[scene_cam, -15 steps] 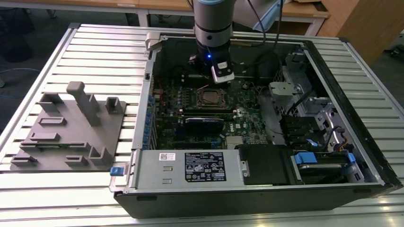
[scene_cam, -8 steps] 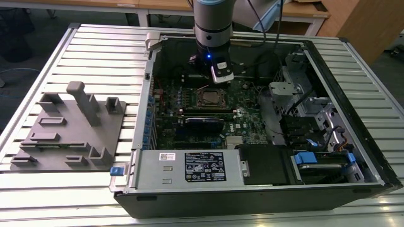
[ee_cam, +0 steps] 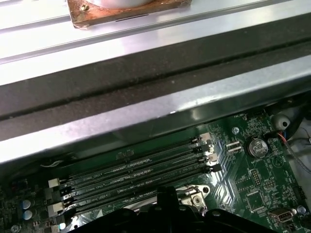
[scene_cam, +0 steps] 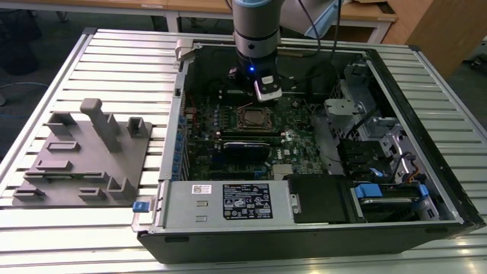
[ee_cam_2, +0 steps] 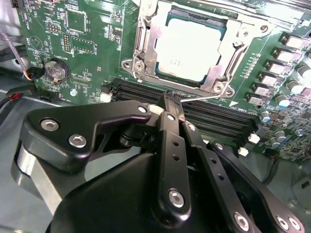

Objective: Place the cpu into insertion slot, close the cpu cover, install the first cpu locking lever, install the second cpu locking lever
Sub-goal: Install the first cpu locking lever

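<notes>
in the exterior view, the arm (scene_cam: 255, 34) is reaching down into an open computer case (scene_cam: 426, 142) that is lying on a slatted metal table (scene_cam: 114, 63). the gripper (scene_cam: 266, 91) is hanging just above the green circuit board (scene_cam: 228, 145), near the insertion slot (scene_cam: 255, 119) and on its far side. a grey fixture plate (scene_cam: 84, 165) is sitting on the table to the exterior view's left, well apart from the case.

in the second wrist view, the cpu (ee_cam_2: 189, 48) is sitting in the slot, its silver-grey face showing through the window of the cpu cover (ee_cam_2: 147, 34), which is lying flat around it. the gripper (ee_cam_2: 172, 102) is looking clenched, its black fingers (ee_cam_2: 170, 136) lying against each other with no gap showing. the tips are pointing at the slot's near edge, just beside the cpu and apart from it, right at a thin metal lever (ee_cam_2: 209, 99) running along that edge; whether they are pinching it is not clear. black memory slots (ee_cam_2: 218, 119) are passing between the gripper and the slot, and a coin battery (ee_cam_2: 55, 70) is sitting off to one side.

in the first wrist view, the gripper's dark tip (ee_cam: 167, 196) is lying just beside the memory slots (ee_cam: 136, 170), with the case wall beyond.
</notes>
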Available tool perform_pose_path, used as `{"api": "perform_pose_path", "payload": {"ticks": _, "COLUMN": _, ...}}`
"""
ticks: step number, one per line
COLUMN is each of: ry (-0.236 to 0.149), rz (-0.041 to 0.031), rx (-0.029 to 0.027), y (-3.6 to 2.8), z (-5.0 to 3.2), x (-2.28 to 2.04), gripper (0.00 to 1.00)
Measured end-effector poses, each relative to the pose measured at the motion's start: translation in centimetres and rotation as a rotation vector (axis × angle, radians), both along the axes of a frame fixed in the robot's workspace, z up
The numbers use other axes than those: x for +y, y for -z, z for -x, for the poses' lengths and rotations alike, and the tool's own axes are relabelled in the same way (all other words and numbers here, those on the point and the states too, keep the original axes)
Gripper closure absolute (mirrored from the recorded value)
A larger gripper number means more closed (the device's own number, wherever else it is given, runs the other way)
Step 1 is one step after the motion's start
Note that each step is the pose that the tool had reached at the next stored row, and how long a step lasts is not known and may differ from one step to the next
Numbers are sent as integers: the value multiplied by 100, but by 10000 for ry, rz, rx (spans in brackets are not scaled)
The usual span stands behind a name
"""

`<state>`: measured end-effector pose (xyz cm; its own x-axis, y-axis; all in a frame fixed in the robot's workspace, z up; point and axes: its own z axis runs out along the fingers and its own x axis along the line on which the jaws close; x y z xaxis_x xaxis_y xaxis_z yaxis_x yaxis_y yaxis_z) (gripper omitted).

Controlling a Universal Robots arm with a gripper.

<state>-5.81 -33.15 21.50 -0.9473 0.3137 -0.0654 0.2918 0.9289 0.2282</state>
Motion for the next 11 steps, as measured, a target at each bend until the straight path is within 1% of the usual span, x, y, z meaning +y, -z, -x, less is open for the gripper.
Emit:
{"api": "perform_pose_path", "payload": {"ticks": 7, "ry": 101, "rz": -1, "rx": -1, "y": 5, "z": 4, "x": 28, "gripper": 90}}
{"api": "perform_pose_path", "payload": {"ticks": 11, "ry": 405, "rz": 1, "rx": 1, "y": 16, "z": 4, "x": 30, "gripper": 90}}
